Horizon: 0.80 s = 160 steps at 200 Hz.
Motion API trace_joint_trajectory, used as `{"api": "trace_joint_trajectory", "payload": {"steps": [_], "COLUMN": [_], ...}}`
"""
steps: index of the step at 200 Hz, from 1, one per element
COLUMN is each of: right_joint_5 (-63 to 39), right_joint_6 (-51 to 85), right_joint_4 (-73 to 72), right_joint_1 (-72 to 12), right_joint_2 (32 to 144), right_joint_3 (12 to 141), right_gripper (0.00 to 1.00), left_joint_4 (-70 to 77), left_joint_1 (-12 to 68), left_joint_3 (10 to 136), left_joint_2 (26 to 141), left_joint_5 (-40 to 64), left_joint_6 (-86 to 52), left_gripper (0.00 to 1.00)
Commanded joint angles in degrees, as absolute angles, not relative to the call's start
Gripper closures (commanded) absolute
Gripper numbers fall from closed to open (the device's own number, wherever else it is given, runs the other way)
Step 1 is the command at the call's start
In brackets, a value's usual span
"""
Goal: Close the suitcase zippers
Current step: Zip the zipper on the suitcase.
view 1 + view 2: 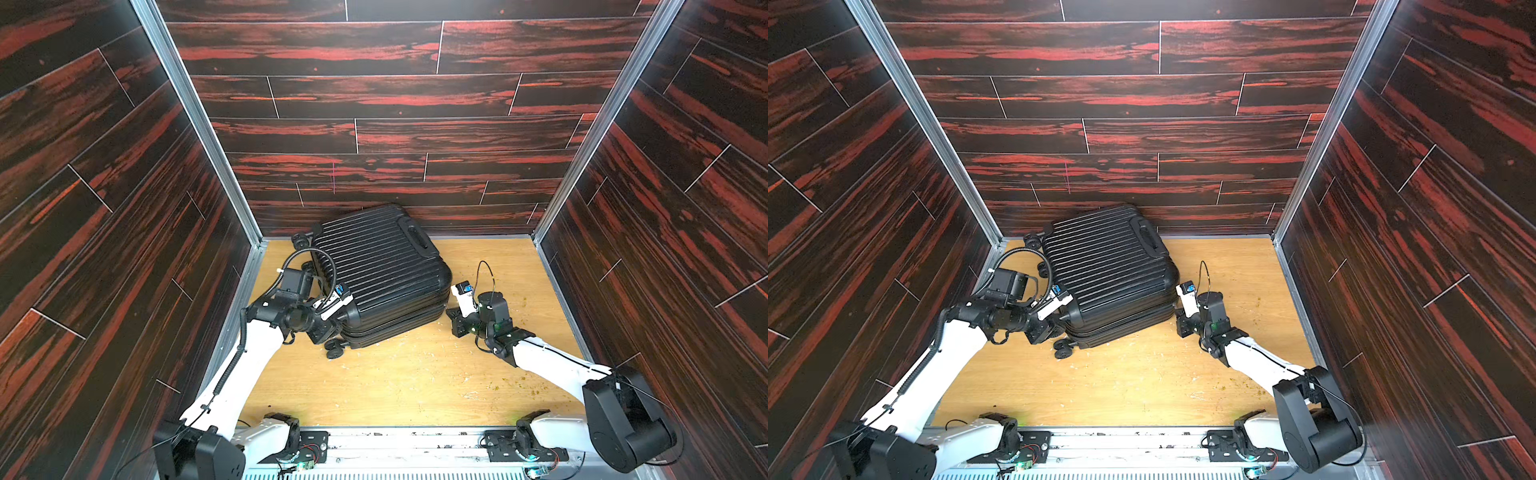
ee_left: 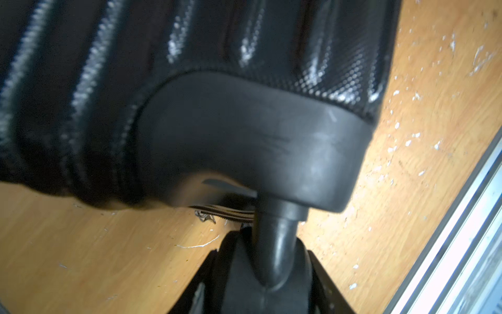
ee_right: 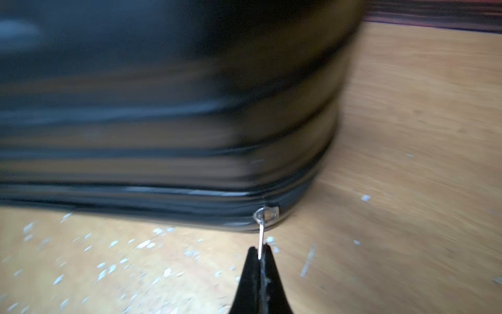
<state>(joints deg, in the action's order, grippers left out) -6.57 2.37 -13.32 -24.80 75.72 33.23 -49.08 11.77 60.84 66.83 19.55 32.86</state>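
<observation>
Right gripper [image 3: 260,252], pressed together, pinches the zipper pull [image 3: 261,236] at the lower-right corner of the suitcase [image 1: 382,270]; the zipper track [image 3: 163,194] runs leftward toward the left gripper [image 1: 334,322], which clasps a caster [image 2: 271,244]

Dark plank panelling streaked with red covers the far wall [image 1: 395,104], the left wall [image 1: 83,208] and the right wall [image 1: 685,208], with thin pale seams between the boards. Bare aluminium posts [image 1: 196,120] stand in both far corners. The floor [image 1: 395,386] is a pale wood-grain board, scuffed and sprinkled with white flecks [image 1: 430,365], with yellowish crumbs [image 1: 530,390] to the right. A metal rail [image 1: 415,440] edges the near side. Bright light glints off the panels.
</observation>
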Motion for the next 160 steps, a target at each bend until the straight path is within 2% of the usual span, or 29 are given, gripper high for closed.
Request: {"api": "trace_joint_trajectory", "payload": {"steps": [1,49,107,160], "right_joint_5": [-15.6,-15.5,-12.3,-12.5], "right_joint_6": [-0.1,-1.7,-2.1,-1.8], "right_joint_4": [-14.5,-16.0,-17.4,-18.9], "right_joint_1": [-27.1,-29.4,-32.9,-35.8], "right_joint_2": [73.7,75.6,81.4,85.7], "right_joint_3": [32.7,33.6,38.3,41.2], "right_gripper": [1.0,1.0,1.0,1.0], "left_joint_4": [-37.8,-36.7,-33.6,-19.8], "left_joint_1": [10.5,12.0,17.7,25.6], "left_joint_3": [61.0,59.8,54.7,46.4], "left_joint_2": [64.5,63.1,55.2,52.7], "left_joint_5": [15.6,14.8,11.6,13.0], "left_joint_6": [15.3,5.0,-7.4,-17.7], "left_gripper": [0.77,0.79,0.79,0.79]}}
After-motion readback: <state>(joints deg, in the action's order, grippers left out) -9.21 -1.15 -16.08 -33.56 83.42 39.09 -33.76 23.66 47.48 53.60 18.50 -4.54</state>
